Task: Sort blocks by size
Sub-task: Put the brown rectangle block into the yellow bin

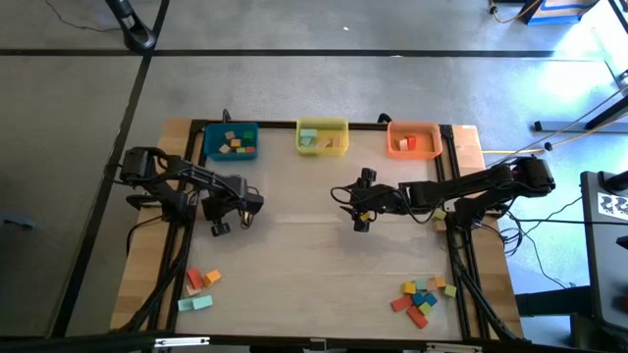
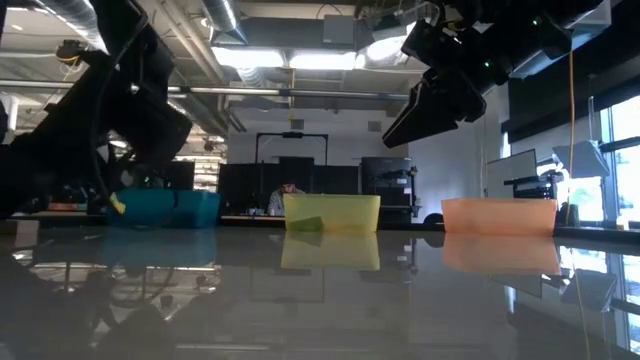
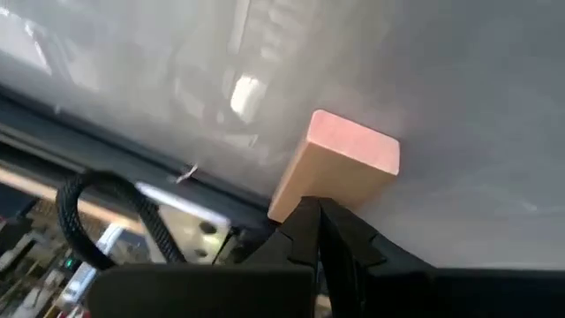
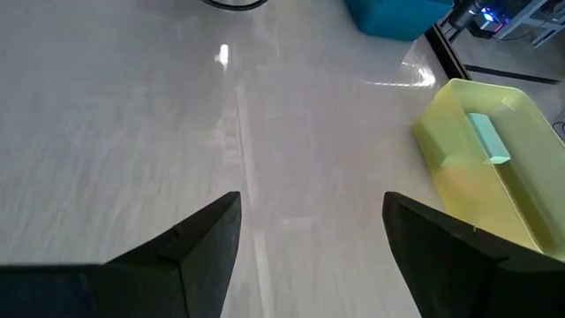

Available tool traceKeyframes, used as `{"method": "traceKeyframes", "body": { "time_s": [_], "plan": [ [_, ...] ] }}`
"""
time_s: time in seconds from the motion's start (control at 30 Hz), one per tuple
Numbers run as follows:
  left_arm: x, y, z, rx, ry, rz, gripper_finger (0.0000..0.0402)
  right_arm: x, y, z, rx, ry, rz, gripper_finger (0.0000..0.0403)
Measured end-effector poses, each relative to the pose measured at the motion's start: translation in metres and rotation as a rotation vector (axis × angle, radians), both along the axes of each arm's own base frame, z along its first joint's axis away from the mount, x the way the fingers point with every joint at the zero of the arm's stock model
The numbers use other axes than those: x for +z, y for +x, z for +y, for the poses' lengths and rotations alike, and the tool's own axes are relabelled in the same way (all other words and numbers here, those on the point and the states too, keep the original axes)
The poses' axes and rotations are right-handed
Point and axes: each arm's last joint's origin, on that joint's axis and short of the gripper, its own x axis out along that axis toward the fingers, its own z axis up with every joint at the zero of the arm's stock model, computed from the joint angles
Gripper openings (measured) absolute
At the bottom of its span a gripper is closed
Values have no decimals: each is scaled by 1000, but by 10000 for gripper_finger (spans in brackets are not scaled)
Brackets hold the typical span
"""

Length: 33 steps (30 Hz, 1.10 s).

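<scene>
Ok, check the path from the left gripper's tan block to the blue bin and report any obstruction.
Nothing visible blocks it. The left gripper holds the tan block above the table, and the table top between it and the blue bin lies bare. The right gripper hangs open toward mid-table, off that line.

Tan block (image 3: 340,168): matt wood; table (image 4: 132,132) glossy, smooth.
</scene>
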Motion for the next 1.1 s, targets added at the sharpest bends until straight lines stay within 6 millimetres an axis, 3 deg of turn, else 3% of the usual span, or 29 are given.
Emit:
{"method": "traceKeyframes", "body": {
  "time_s": [0.47, 0.93, 1.1],
  "plan": [
    [28, 72, -23, -194, -20, -477, 1, 0, 0, 0, -1, 2, -2, 276],
    [32, 100, -27, -236, 6, -762, 1, 0, 0, 0, -1, 2, 0, 276],
    [62, 101, -30, -251, 23, -843, 1, 0, 0, 0, -1, 2, 2, 276]
  ]
}}
